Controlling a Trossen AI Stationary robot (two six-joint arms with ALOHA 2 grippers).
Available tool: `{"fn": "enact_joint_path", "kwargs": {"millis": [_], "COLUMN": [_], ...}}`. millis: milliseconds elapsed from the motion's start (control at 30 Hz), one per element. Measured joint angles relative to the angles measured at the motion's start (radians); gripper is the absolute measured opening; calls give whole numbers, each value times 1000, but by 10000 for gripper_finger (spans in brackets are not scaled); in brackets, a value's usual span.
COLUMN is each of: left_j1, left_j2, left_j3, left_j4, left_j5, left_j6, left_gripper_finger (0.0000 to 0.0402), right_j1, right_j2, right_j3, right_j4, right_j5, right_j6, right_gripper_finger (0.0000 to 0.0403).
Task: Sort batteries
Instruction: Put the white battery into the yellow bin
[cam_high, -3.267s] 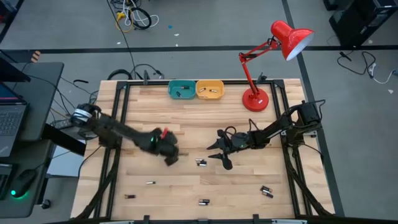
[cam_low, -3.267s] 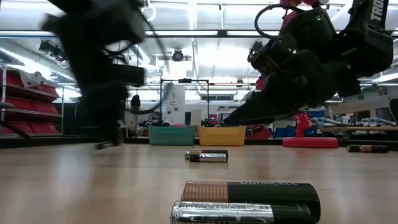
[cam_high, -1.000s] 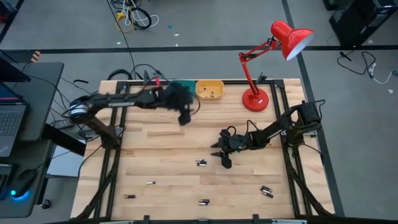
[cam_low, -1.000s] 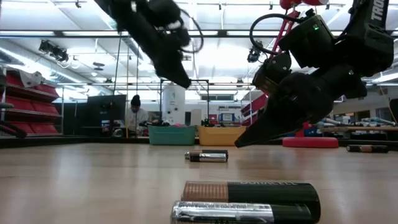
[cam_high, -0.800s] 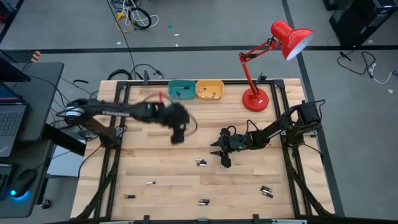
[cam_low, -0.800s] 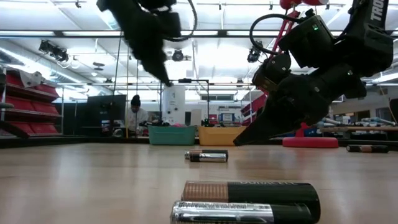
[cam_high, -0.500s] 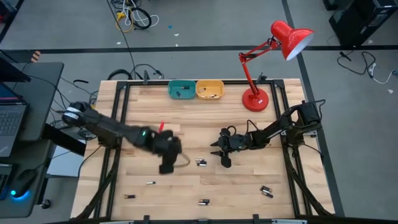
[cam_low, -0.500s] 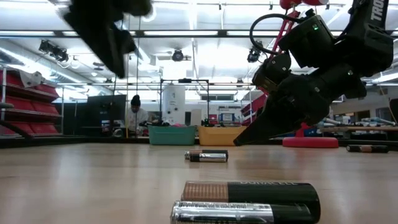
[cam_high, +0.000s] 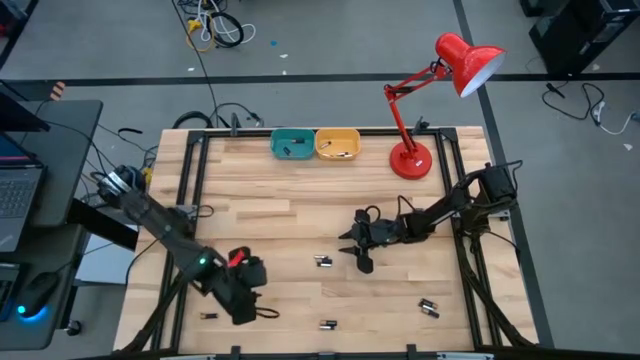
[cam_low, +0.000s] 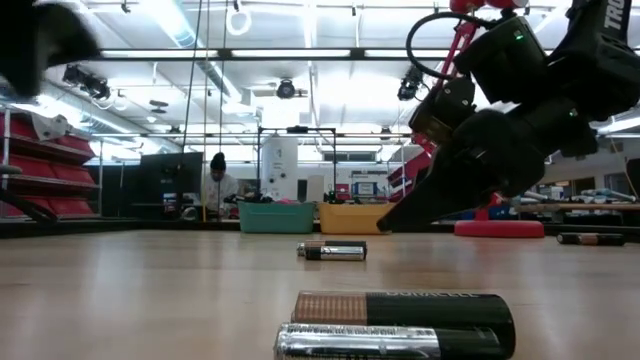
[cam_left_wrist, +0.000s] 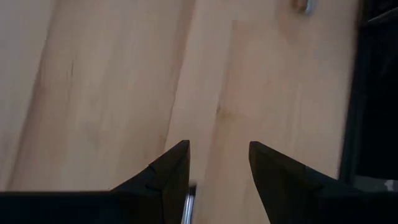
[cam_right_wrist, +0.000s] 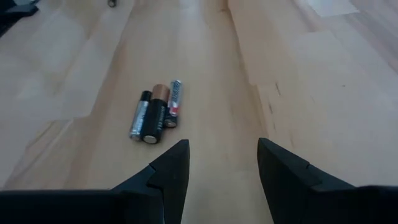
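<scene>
high: straight down on whole table (cam_high: 300, 215) | low: table level, facing bins (cam_low: 312, 217) | wrists: close, down past fingers | all share table

We see the two bins (cam_high: 315, 144) side by side at the table's (cam_high: 300, 215) 12 o'clock edge, with the lamp base (cam_high: 410, 160) at 1 o'clock. A cluster of batteries (cam_high: 323, 262) lies near centre, others at 6 o'clock (cam_high: 327, 324), 5 o'clock (cam_high: 428, 307) and 7 o'clock (cam_high: 207, 316). The left gripper (cam_high: 243, 310) sits at 7 o'clock, the right gripper (cam_high: 352, 243) just right of the central cluster.
</scene>
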Motion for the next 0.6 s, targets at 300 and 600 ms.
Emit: {"fn": "enact_joint_path", "kwargs": {"millis": [300, 600], "left_j1": [-105, -142], "left_j2": [1, 18], "left_j3": [-165, -346], "left_j4": [91, 333], "left_j5": [74, 66], "left_j6": [-255, -313], "left_gripper_finger": [181, 181], "right_j1": [25, 23], "right_j2": [0, 0], "right_j3": [0, 0], "right_j4": [4, 11], "right_j5": [-1, 0], "right_j6": [0, 0], "right_gripper_finger": [174, 174]}}
